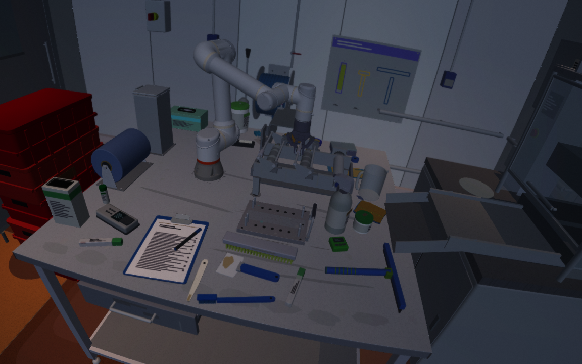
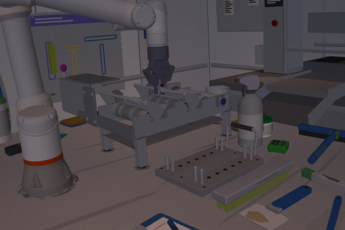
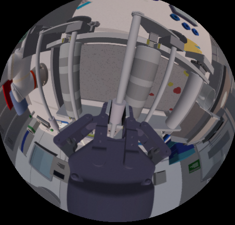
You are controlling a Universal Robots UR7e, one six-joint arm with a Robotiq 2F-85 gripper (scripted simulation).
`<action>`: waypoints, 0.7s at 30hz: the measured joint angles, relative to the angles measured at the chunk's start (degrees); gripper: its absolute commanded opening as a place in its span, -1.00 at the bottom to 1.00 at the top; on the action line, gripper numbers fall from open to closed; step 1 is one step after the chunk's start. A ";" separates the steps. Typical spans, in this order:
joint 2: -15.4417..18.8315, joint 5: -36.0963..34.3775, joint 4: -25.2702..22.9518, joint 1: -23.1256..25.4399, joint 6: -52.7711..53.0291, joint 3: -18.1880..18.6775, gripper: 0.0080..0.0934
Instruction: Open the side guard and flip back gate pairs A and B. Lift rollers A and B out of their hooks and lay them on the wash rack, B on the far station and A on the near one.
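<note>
My gripper (image 3: 117,115) (image 2: 158,87) (image 1: 301,144) points straight down over the roller frame (image 2: 156,110) and is closed around a thin grey gate bar (image 3: 125,62) that runs above one roller. Two grey banded rollers lie in the frame: one (image 3: 141,74) under the bar I grip, the other (image 3: 70,72) to its side with its own thin bars over it. The perforated wash rack (image 2: 209,166) (image 1: 277,222) with upright pins sits on the table in front of the frame.
The grey machine housing (image 1: 487,217) with a sloped tray stands to the table's right. A spray bottle (image 2: 250,116), a mug (image 1: 372,182), a brush (image 2: 250,183), a squeegee (image 1: 392,276), a clipboard (image 1: 166,249) and blue tools crowd the table front.
</note>
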 measured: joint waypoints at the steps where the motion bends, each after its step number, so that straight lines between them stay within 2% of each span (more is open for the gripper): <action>1: 0.00 0.00 0.00 0.00 0.00 0.00 -0.74; 7: 0.00 0.00 0.00 0.00 0.00 0.00 -1.00; 21: 0.00 0.00 0.00 0.00 0.00 0.00 -1.00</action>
